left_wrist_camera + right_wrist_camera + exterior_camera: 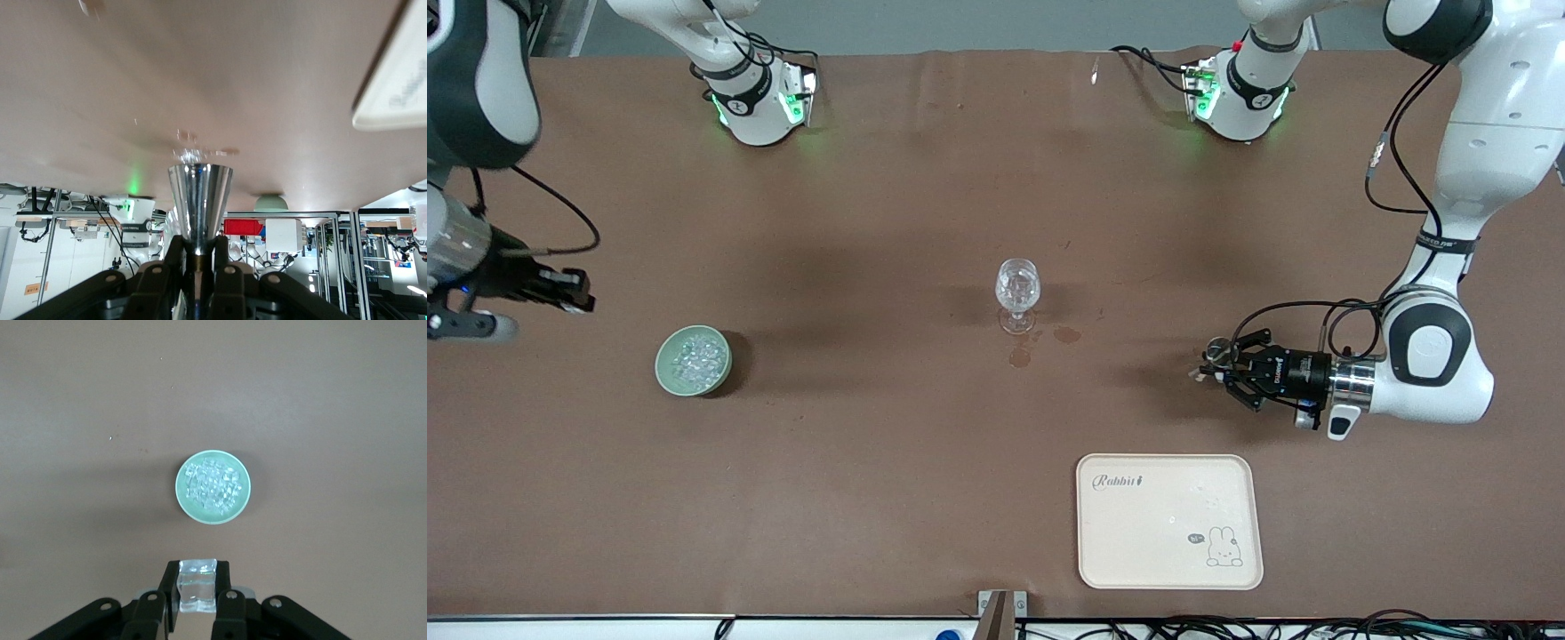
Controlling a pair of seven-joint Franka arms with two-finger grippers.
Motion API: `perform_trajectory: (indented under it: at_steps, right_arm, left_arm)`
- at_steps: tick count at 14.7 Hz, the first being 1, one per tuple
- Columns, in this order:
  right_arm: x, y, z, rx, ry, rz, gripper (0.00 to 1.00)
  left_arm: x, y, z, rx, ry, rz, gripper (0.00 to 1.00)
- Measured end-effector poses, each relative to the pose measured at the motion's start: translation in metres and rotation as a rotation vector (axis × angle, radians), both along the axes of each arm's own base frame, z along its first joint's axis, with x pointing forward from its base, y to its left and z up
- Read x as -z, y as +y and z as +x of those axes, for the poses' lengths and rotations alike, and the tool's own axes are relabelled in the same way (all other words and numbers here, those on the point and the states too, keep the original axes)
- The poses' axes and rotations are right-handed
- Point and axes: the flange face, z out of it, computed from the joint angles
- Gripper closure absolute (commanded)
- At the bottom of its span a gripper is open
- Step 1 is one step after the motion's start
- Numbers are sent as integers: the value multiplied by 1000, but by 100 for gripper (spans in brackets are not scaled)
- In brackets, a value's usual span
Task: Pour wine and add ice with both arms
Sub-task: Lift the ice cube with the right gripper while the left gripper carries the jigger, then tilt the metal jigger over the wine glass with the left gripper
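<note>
we see the right hand (pixel 197 603) clamped on a clear ice cube (pixel 197 585), up over the worktop (pixel 889 222) by the green bowl (pixel 663 369) of ice (pixel 695 357); the left hand (pixel 1214 362) grips a shiny metal cup (pixel 199 199), low near the cream tray (pixel 1120 551); the wine glass (pixel 1017 293) stands mid-worktop.

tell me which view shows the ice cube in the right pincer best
The right wrist view: the ice cube sits clamped in the right pincer, above the green bowl. The front view shows that pincer only small, near its edge; the left wrist view misses it.
</note>
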Motion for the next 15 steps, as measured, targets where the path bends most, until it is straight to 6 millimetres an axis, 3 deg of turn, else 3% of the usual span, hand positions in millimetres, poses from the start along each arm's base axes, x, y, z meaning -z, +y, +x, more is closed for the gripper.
perform_trajectory:
  at_steps: [3,5,8,11,15]
  right_arm:
    - [-38,-2,-28,2,-2,-1,94]
    - [-50,-3,-39,2,-12,1,94]
    - [-49,-4,-42,1,-14,-6,95]
    - [-49,-6,-39,0,-36,-25,95]
    - [-49,-8,-38,3,-43,-26,95]
  left_arm:
    - [-36,-44,1,5,15,47,99]
    - [-58,-91,-2,6,28,99,99]
    - [-84,-158,-17,33,20,190,100]
    - [-100,-194,-33,61,27,288,99]
    - [-107,-238,-56,99,33,397,99]
